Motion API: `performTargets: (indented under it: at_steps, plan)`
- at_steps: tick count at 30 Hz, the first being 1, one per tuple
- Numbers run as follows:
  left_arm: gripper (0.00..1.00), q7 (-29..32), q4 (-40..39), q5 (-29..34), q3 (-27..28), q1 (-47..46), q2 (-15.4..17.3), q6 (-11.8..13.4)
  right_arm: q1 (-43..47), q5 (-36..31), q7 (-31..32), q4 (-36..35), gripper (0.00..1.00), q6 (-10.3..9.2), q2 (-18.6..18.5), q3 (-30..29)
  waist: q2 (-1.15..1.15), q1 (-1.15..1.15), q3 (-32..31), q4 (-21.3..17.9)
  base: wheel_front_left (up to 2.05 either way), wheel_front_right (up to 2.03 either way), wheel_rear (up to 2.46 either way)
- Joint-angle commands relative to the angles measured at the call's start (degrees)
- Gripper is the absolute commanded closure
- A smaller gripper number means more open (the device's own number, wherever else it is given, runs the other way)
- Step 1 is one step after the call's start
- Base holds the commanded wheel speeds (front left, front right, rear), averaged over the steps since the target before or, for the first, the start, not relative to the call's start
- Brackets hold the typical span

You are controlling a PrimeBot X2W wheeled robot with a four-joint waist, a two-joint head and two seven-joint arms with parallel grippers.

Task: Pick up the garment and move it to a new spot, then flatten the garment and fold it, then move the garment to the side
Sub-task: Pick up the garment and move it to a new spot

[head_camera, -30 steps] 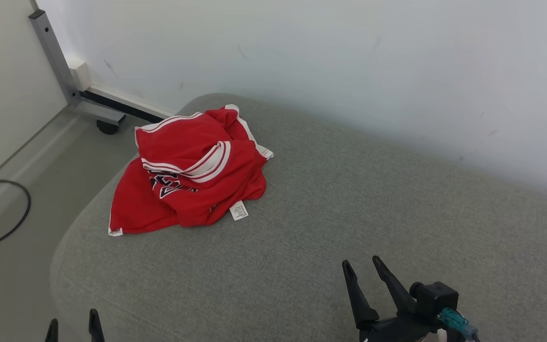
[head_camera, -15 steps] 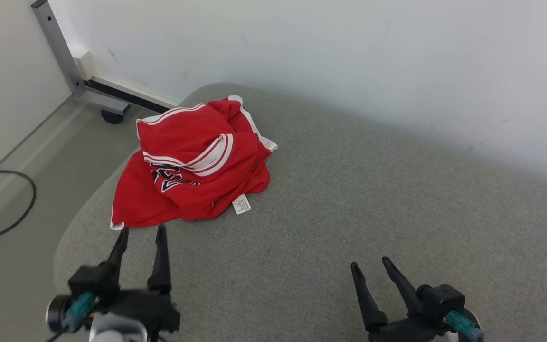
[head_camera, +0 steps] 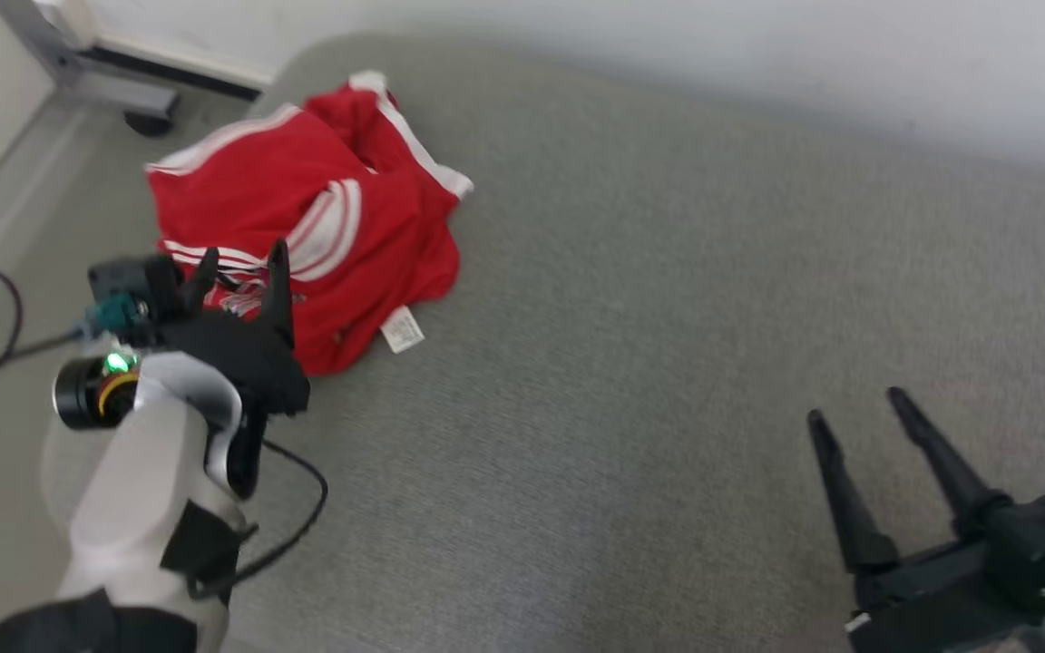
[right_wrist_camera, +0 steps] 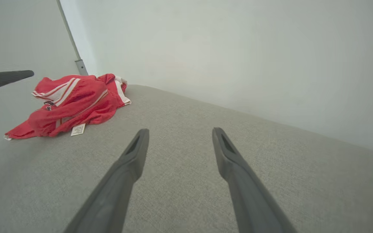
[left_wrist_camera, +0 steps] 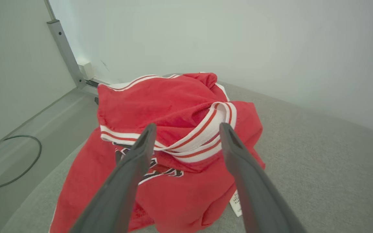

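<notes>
Garment (head_camera: 305, 227): red jersey with white striped trim and dark lettering, crumpled in a heap. It sits at the far-left corner of the grey padded surface (head_camera: 631, 299), close to the rounded edge. White care label (head_camera: 403, 328) sticks out from the near side and lies flat on the fabric.

Left tool (head_camera: 242, 256): fingers spread wide, nothing held. In the head view it's over the near-left part of the heap. In the left wrist view the fingers line up on the striped trim band (left_wrist_camera: 202, 132), which runs across between them. I can't tell if the tips touch the cloth.

Right tool (head_camera: 856, 408): also wide open and empty. It's at the near right over bare grey fabric, well apart from the garment, with the fingers pointing toward the wall (head_camera: 758, 54).

In the right wrist view I see the heap far left, with one dark finger of the left tool just beside it at the frame edge.

Beyond the left edge there's floor with a black cable loop (left_wrist_camera: 40, 149). A grey metal frame leg (left_wrist_camera: 64, 48) stands against the wall behind the garment.
</notes>
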Motion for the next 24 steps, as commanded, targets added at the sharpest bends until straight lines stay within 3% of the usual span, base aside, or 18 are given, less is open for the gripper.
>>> performTargets:
  at_steps: [1, 7, 15, 16, 17, 24]
  plan:
    - [0.00, 1.11, 1.06, -0.45, -0.24, -1.86, 0.07, -0.09, 0.47, -0.30, 0.86, -1.85, 0.00, 0.19, -0.56, -0.57, -0.01, -0.02, 10.21, -6.62, 0.00, 0.00, 0.00]
    - [0.00, 5.67, 6.13, -2.71, 0.42, -9.21, 1.70, -0.10, 4.60, -0.39, 4.33, -10.31, 0.00, 0.19, -0.84, -2.99, -0.01, -0.02, 14.72, -8.02, 0.00, 0.00, 0.00]
    - [0.00, 9.60, 13.25, -3.04, 1.32, -10.92, 3.39, 4.76, 6.63, -0.22, 3.74, -10.68, 0.00, 0.19, 0.19, -2.18, -0.01, -0.02, 13.80, -9.37, 0.00, 0.00, 0.00]
    - [0.46, 9.40, 13.85, -3.02, 1.27, -10.63, 3.41, 5.04, 6.51, -0.08, 3.54, -10.37, 0.00, 0.19, 0.34, -1.87, -0.01, -0.02, 13.35, -9.55, 0.00, 0.00, 0.00]
    - [1.00, 9.14, 14.18, -3.12, 1.26, -10.36, 3.39, 5.13, 6.37, 0.01, 3.39, -9.99, 0.00, 0.19, 0.47, -1.56, -0.01, -0.02, 12.81, -9.70, 0.00, 0.00, 0.00]
    - [1.00, 7.03, 14.47, -3.40, 1.09, -10.21, 6.40, 3.58, 4.48, 0.97, 1.42, -5.89, 0.00, 0.19, 1.61, 0.86, -0.01, -0.02, 7.15, -10.34, 0.00, 0.00, 0.00]
